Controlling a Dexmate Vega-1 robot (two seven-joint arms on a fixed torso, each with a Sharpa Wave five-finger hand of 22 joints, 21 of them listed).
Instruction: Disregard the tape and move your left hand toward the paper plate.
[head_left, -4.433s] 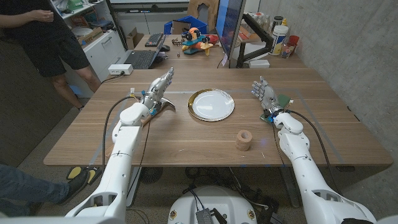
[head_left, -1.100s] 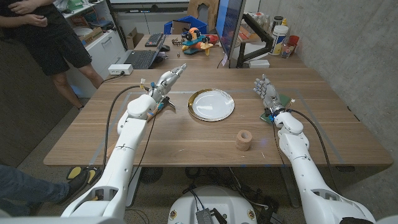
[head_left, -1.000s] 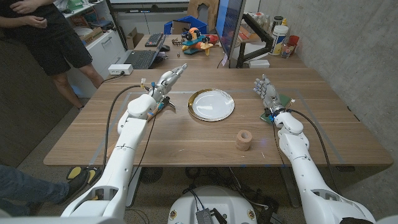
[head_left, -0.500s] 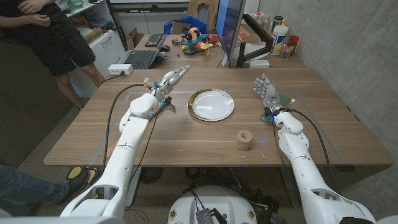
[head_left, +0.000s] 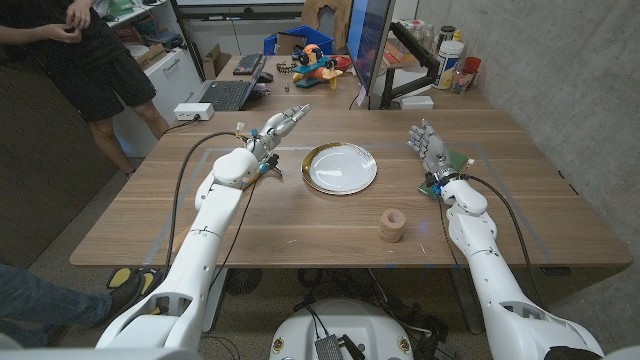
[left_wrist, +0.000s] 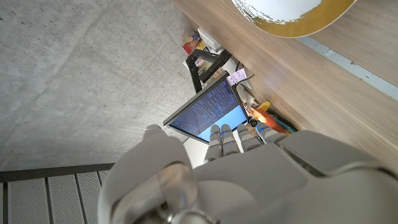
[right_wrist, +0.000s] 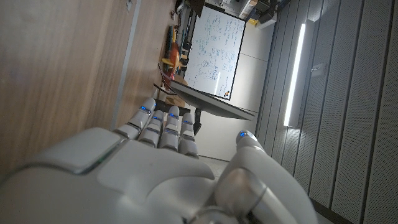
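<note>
My left hand (head_left: 272, 130) hangs above the tabletop (head_left: 300, 215) left of centre in the head view, fingers stretched out close together and holding nothing, fingertips aimed toward the upper middle of the frame. The paper plate (head_left: 341, 167), white with a gold rim, lies at the centre of the frame, just to the right of my hand and a little lower in the picture. My fingers point past the plate's far edge, not at it, so the main risk, as I judge it, is overshooting beyond the rim unless I turn inward. A small dark and gold object (head_left: 271, 171) lies beside my wrist; I cannot tell what it is, but dropping too low could knock it. The tape (head_left: 392, 225) sits lower right of the plate, well apart, so I doubt I stray there. My right hand (head_left: 428, 152) stands open on the right, fingers upright, holding nothing.
</note>
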